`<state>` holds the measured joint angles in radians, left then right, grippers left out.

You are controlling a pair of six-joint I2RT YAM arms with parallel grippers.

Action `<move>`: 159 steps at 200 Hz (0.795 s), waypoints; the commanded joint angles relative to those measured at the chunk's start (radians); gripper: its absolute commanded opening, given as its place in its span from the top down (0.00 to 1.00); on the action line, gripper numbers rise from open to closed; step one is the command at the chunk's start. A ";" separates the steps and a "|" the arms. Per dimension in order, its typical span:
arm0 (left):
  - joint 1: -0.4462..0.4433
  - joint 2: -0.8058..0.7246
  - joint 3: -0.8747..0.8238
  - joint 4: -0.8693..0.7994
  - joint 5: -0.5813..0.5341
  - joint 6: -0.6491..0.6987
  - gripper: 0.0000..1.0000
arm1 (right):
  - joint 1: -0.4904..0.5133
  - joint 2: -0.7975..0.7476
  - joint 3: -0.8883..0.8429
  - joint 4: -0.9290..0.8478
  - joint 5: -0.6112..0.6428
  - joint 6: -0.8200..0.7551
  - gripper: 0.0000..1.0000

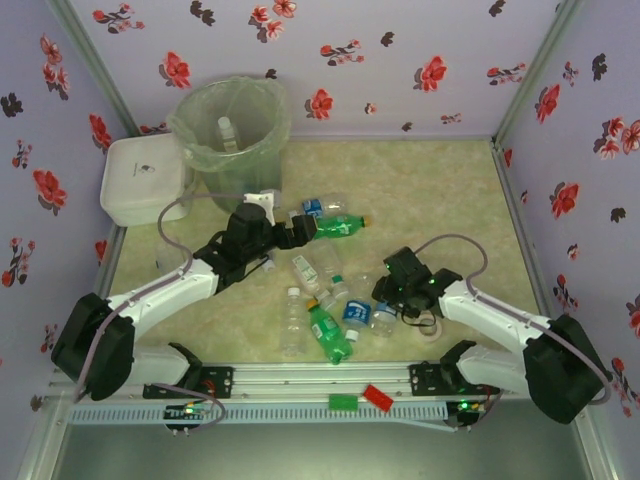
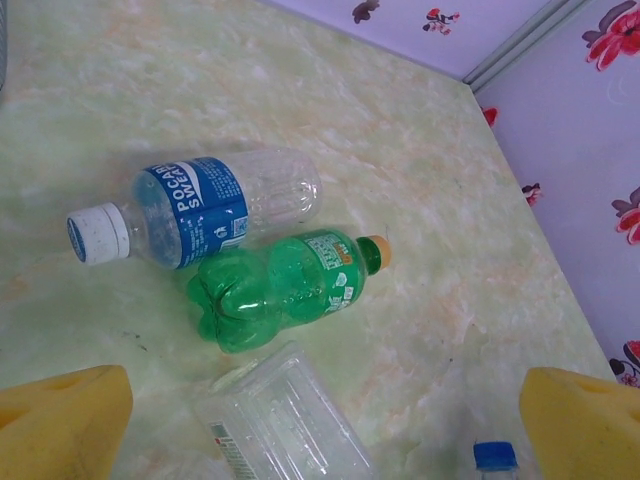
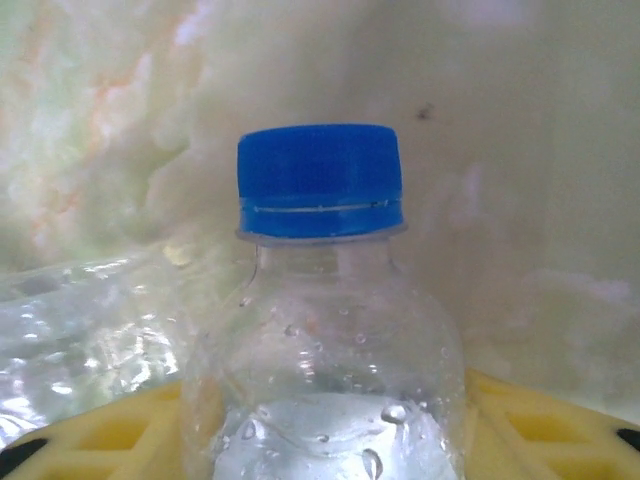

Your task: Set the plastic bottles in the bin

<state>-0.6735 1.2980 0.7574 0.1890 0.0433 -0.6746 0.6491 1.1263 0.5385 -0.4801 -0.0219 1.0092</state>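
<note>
Bin (image 1: 200,150), rear left: held one clear bottle (image 1: 228,130).
Left end effector (image 2: 322,425): released, over Pocari Sweat bottle (image 2: 195,210) and green bottle (image 2: 280,288).
Tabletop (image 1: 450,200): about ten loose bottles (image 1: 305,270) lay uncollected.
Right end effector (image 3: 325,440): grasped blue-capped bottle (image 3: 320,300).
Task judged barely begun.

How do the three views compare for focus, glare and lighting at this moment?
Top external: soft, even light, faint shadows, a sheen on the bag-lined bin. Left wrist: the blue-labelled bottle and green bottle are sharp; the left pincer shows blurred yellow fingers at the bottom corners. Right wrist: the blue-capped bottle sits very close, cap crisp, the table behind washed out and blurred.
</note>
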 commanded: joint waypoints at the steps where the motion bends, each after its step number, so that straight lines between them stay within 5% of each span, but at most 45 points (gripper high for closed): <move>1: 0.005 -0.032 0.041 -0.012 0.036 0.050 0.00 | 0.008 -0.016 0.087 -0.045 0.048 -0.090 0.48; 55: -0.017 0.012 0.078 0.061 0.136 0.043 0.00 | -0.020 -0.054 0.310 -0.104 0.122 -0.276 0.49; 104: -0.087 0.032 0.079 0.114 0.228 0.059 0.00 | -0.034 0.050 0.435 0.169 0.025 -0.287 0.49; 159: -0.145 -0.036 0.077 -0.013 0.246 0.135 0.00 | -0.021 0.169 0.402 0.548 -0.119 -0.196 0.51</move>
<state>-0.8070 1.3090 0.8139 0.2333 0.2634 -0.6037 0.6197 1.2652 0.9470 -0.1268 -0.0608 0.7692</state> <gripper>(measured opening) 0.998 0.500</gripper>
